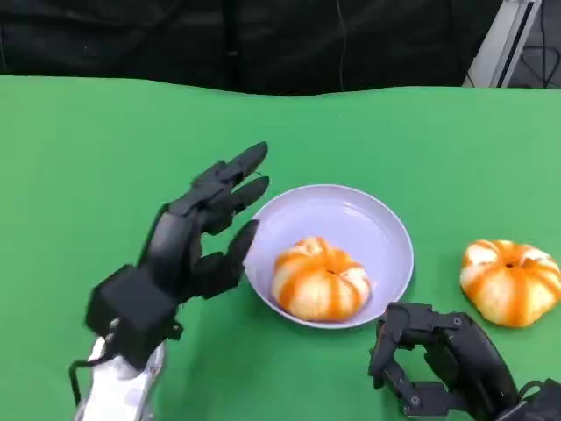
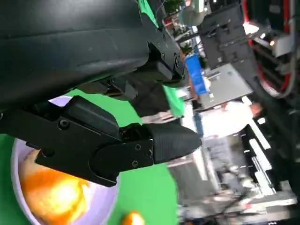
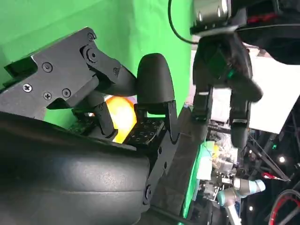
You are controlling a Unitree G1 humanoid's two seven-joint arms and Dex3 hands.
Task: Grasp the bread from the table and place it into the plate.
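An orange-and-white pumpkin-shaped bread [image 1: 321, 279] lies inside the pale lilac plate [image 1: 386, 230] at the table's centre; the left wrist view shows this bread [image 2: 54, 193] in the plate [image 2: 105, 202] too. A second bread of the same kind [image 1: 510, 281] lies on the green table right of the plate. My left hand [image 1: 203, 232] hovers just left of the plate, fingers spread and holding nothing. My right hand [image 1: 438, 360] sits near the front edge below the plate, fingers curled inward with nothing in them. An orange bread [image 3: 119, 115] shows past my right hand's fingers [image 3: 154, 84].
The green table [image 1: 79, 167] stretches wide on the left and behind the plate. A dark backdrop runs along the far edge, with a pale metal frame [image 1: 504, 39] at the back right.
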